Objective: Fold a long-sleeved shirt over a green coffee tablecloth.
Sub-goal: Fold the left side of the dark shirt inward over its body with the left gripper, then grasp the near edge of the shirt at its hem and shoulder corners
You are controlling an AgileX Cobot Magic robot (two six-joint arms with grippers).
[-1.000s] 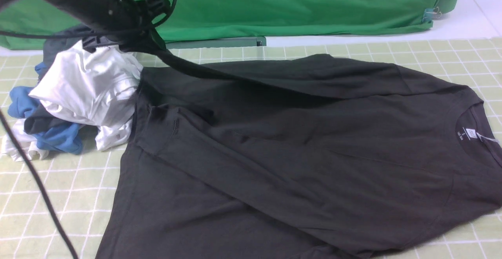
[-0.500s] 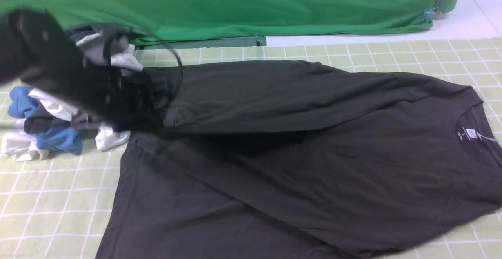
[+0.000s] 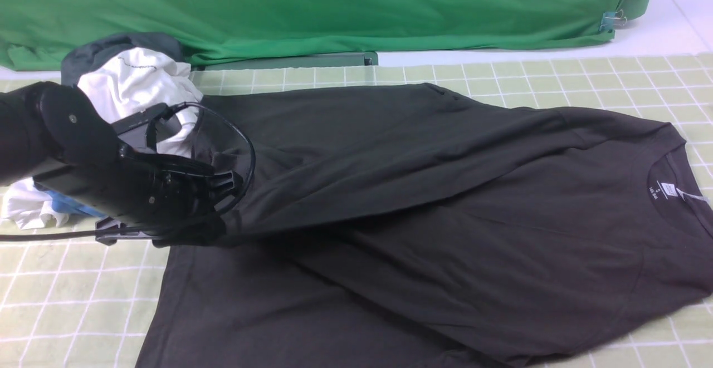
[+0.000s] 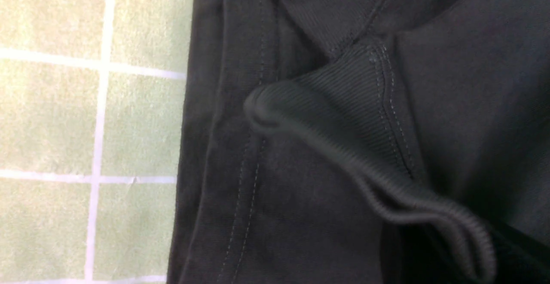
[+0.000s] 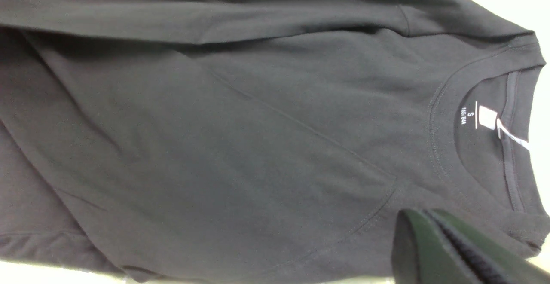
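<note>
The neck label (image 5: 472, 116) of the long-sleeved shirt (image 5: 258, 125) reads "S" and "165/84A".

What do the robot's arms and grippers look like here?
The left arm is matte black with a rounded joint cover bearing a small pale dot. A thin black cable loops out beside the left gripper, itself blocky and black. The right gripper looks dark and tapered, with fine ribbing along its inner face. No lettering is legible.

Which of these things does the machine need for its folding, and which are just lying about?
In the job:
black long-sleeved shirt
pale green checked tablecloth under it

Lying about:
heap of white and blue clothes
plain green backdrop cloth
binder clip at its corner
</note>
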